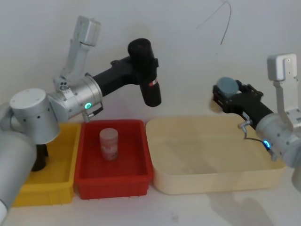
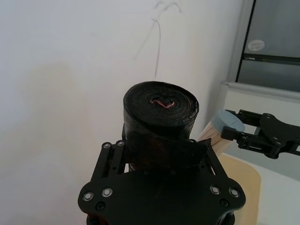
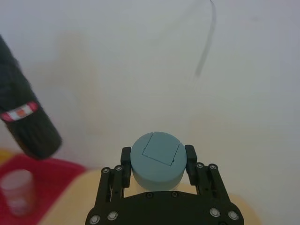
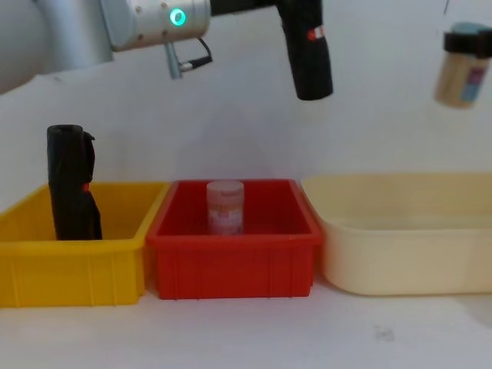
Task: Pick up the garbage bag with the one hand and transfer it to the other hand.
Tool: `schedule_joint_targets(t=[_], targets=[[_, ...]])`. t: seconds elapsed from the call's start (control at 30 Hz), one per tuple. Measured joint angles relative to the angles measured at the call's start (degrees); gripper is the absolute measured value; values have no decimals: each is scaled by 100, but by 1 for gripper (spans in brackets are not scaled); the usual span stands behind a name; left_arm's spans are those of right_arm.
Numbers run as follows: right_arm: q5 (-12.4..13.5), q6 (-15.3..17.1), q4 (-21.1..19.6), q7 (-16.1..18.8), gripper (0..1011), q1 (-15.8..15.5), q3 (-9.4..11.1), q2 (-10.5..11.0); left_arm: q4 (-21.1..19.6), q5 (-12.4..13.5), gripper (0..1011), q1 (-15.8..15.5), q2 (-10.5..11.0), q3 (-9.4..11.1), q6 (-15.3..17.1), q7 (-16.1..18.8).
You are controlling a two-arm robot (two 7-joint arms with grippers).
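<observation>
The garbage bag (image 1: 153, 92) is a smooth black roll with a red-and-white sticker, held tilted in the air above the red bin (image 1: 89, 181). My left gripper (image 1: 142, 70), on the green-ringed arm, is shut around its upper part. The left wrist view looks down on the roll's end (image 2: 159, 110) between the left gripper's (image 2: 159, 157) fingers. The roll also shows in the right wrist view (image 3: 23, 112) and hangs high in the chest view (image 4: 307, 54). My right gripper (image 1: 226, 98), on the blue-ringed arm, is above the beige bin, shut on a blue-lidded jar (image 3: 157, 159), well apart from the bag.
A yellow bin (image 4: 69, 265) holds a second, lumpy black roll (image 4: 71, 184). A pink-labelled jar (image 4: 225, 206) stands in the red bin. The wide beige bin (image 4: 400, 261) lies at the right. The blue-lidded jar (image 4: 461, 65) hangs high at the right.
</observation>
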Motion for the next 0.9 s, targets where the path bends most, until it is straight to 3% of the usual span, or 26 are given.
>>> schedule_joint_targets(t=[0.1,0.43,0.9], targets=[[-108,12,51,-104,663,-77,31,59,458,-6,523,-194,-141,90,-139,-175],[-352,1,262,-239,663,-226,40,179,1019,-17,523,-426,-322,200,-357,-370],[-476,-57,373,-264,1001,-304,53,229,1263,-50,523,-518,-408,252,-495,-438]])
